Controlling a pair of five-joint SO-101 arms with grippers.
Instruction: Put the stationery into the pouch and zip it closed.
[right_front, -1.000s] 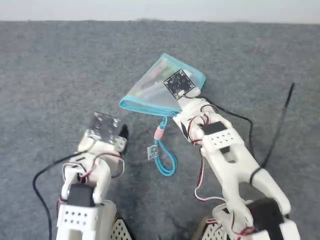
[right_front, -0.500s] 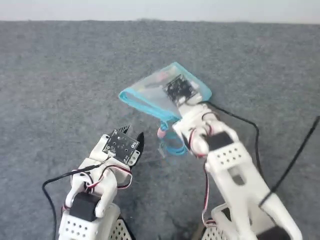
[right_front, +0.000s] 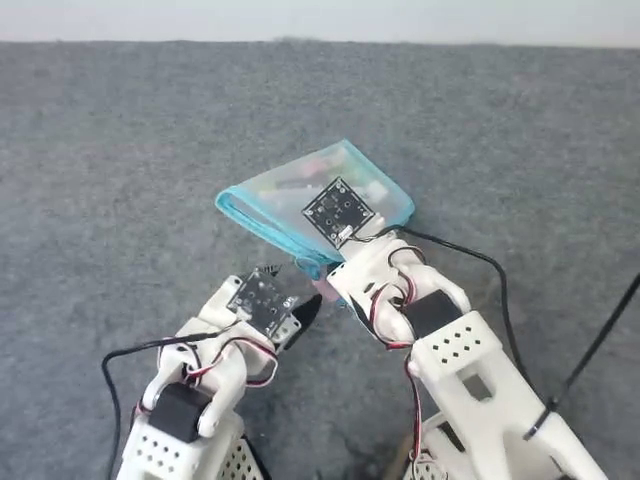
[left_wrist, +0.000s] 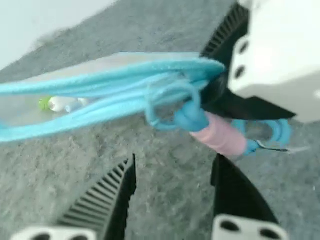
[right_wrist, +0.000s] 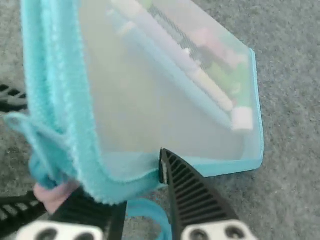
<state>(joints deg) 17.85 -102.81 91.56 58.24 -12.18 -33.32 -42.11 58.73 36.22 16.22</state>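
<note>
Bottom of the high view: left arm (right_front: 180, 440) folded low at lower left and leaning toward upper right, right arm (right_front: 470, 350) stretched from lower right toward frame centre. Just ahead, left gripper (right_front: 300, 312) spread open and gripping nothing, its parted jaws just short of the pink bead (left_wrist: 220, 135) on the blue zip cord (left_wrist: 175, 107). Next, right gripper (right_wrist: 131, 186) clamped on the near blue-trimmed corner of the pouch (right_front: 270, 195). Farther on, translucent pouch spread just above frame centre over the grey mat (right_front: 120, 150), pens (right_wrist: 200, 65) inside, bunched along its far edge.
</note>
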